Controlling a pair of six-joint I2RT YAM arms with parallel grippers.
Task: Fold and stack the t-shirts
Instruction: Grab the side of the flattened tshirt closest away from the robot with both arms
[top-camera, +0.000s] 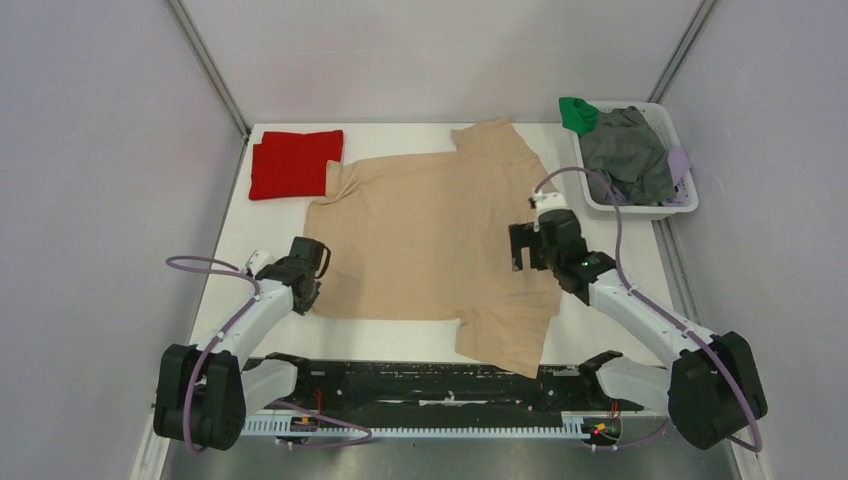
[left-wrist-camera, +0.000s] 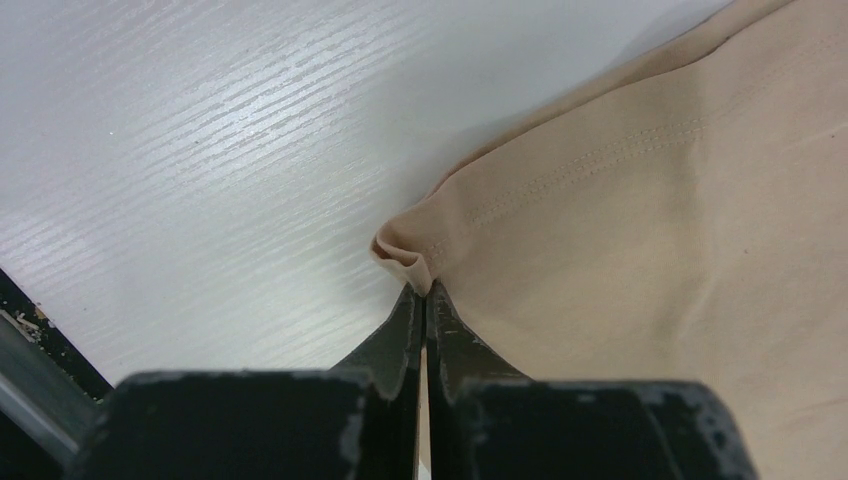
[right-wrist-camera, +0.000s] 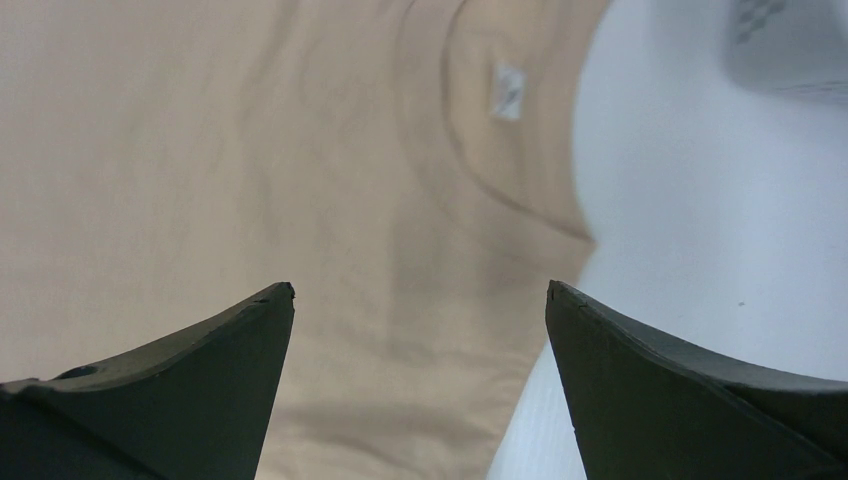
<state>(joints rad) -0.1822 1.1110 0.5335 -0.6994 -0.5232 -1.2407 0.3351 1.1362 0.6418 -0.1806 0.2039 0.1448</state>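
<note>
At the left of the top view, the left gripper (left-wrist-camera: 428, 292) sits low on the white table (top-camera: 235, 250), at the lower left corner of the beige t-shirt (top-camera: 425, 235). Its wrist view shows the jaws pressed together, pinching the stitched hem corner, which bunches into a small fold just above the fingertips. In the upper left of the top view, the red t-shirt (top-camera: 293, 163) lies folded to a rectangle, its right edge touching or slightly overlapping the upper left hem corner of the beige one. The beige t-shirt lies spread flat across the middle of the table, its collar toward the right side and one sleeve reaching the table's near edge. Right of centre, the right gripper (right-wrist-camera: 420, 290) hangs above the collar area with its fingers wide apart and nothing between them; the small white neck label (right-wrist-camera: 509, 92) shows beyond them. In the upper right, a white basket (top-camera: 640, 208) holds grey clothing (top-camera: 625, 150) and a green cloth (top-camera: 577, 114).
</note>
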